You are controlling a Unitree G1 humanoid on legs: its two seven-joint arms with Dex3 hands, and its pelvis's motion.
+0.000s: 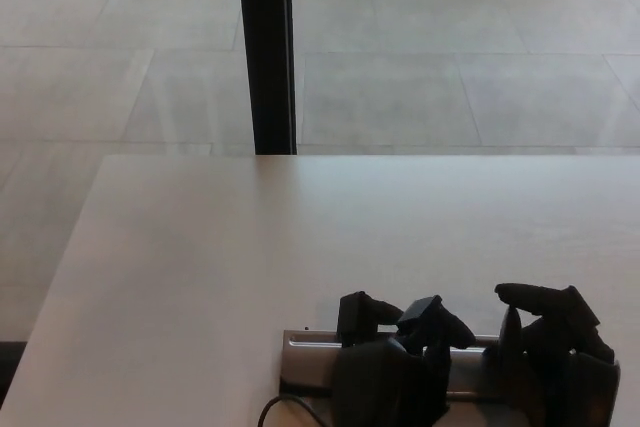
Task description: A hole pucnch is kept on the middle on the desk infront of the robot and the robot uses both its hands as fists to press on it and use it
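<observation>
The hole punch (470, 372) lies at the near edge of the desk (300, 247), at about 6 o'clock in the head view and a little toward 5, with its long axis running across the picture from 9 o'clock to 3 o'clock. Only its silver-grey top and left end show; the rest is hidden under the two black hands. The left hand (395, 367) sits over the punch's left half, its fingers (440, 319) curled forward and downward in a loose clench around nothing, knuckles pointing toward 12 o'clock. The right hand (560, 357) sits over the right half, fingers likewise bent into a hooked fist that holds nothing. Both hands appear to rest on or just above the lever, side by side along its length, though actual contact is hard to confirm at this angle. Neither hand is plainly nearer; each is directly over its own half. So the punch lies straight beneath the fists, and the press should go straight down, evenly on both ends, since uneven force could tip the tool along its long axis. A dark cable (272, 409) curls just left of the punch at the 7 o'clock corner.
</observation>
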